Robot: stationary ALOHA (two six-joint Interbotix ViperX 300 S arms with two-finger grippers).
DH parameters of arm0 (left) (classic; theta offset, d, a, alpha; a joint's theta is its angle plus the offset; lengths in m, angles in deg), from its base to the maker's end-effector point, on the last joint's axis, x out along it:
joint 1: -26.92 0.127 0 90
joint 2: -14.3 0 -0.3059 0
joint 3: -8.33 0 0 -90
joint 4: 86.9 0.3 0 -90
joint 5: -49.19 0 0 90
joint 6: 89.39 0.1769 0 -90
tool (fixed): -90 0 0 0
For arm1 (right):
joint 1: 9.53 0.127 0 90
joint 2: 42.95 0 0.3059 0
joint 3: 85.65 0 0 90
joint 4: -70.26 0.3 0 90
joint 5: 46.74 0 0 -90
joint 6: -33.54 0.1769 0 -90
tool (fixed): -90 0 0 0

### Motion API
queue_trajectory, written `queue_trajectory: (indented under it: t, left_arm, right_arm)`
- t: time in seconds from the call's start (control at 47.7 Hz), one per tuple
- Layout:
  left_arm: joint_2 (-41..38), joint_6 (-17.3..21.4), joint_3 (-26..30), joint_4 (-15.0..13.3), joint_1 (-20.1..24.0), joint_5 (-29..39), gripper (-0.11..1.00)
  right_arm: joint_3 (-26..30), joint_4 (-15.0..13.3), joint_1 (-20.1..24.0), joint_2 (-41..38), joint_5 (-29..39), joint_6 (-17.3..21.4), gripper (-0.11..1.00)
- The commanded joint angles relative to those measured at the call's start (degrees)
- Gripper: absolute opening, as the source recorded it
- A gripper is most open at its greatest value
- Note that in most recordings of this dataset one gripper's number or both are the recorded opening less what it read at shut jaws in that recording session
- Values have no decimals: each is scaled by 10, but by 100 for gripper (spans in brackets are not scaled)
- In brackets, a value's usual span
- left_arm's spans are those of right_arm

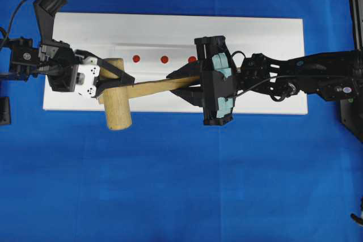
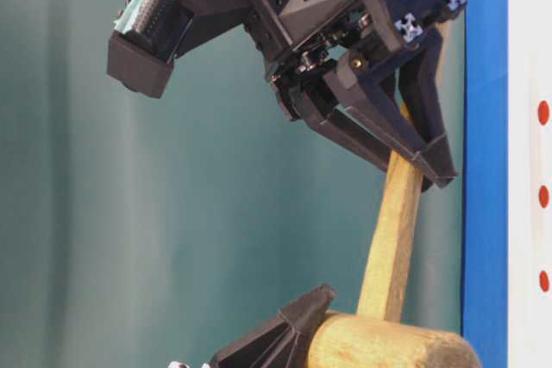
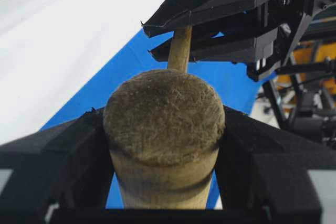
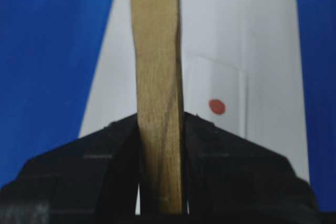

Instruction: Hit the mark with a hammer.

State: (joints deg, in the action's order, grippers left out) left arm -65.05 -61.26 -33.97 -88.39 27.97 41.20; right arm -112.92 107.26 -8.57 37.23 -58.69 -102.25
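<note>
Rough pale wooden hammer (image 1: 117,106)

A robot lab bench: blue cloth (image 1: 170,185) (teal backdrop (image 2: 129,239) behind), white board (image 1: 272,38).

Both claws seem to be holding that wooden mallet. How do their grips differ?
The left gripper clamps the hammer around its thick round head, so its jaws stand wide apart. The right gripper pinches the flat, slim handle, with its jaws nearly together. In the overhead view, the left gripper reaches in from the left and the right gripper from the right. Both are shut on the same hammer.
</note>
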Motion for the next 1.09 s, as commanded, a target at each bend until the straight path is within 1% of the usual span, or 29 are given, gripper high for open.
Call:
queue_trajectory:
  t: [0.0,0.126,0.398,0.419,0.44,0.545,0.587,0.713,0.818,0.944,1.069]
  left_arm:
    - [12,12,18,6,-2,-4,46]
    - [12,34,18,6,-2,-6,46]
    - [15,47,18,5,-2,-13,47]
    - [16,47,17,5,-2,-12,49]
    - [17,47,16,6,-2,-12,53]
    - [26,54,11,6,-2,-13,81]
    - [32,54,7,7,-2,-13,86]
    - [56,70,-10,9,-2,-9,83]
    - [83,97,-26,7,-2,-8,82]
    - [124,136,-50,7,-1,-4,82]
    - [162,191,-69,7,3,19,82]
  right_arm:
    - [11,1,-3,7,-2,2,8]
    - [11,1,-2,7,-2,3,8]
    - [1,4,3,18,-2,10,8]
    - [-1,4,3,19,-3,11,8]
    - [-3,6,4,21,-4,11,8]
    - [-12,12,4,33,-4,11,8]
    - [-15,15,4,38,-4,11,8]
    - [-30,18,8,56,-4,11,8]
    - [-48,26,11,78,-4,11,8]
    - [-71,44,11,100,-2,16,8]
    - [-94,63,12,122,-2,20,8]
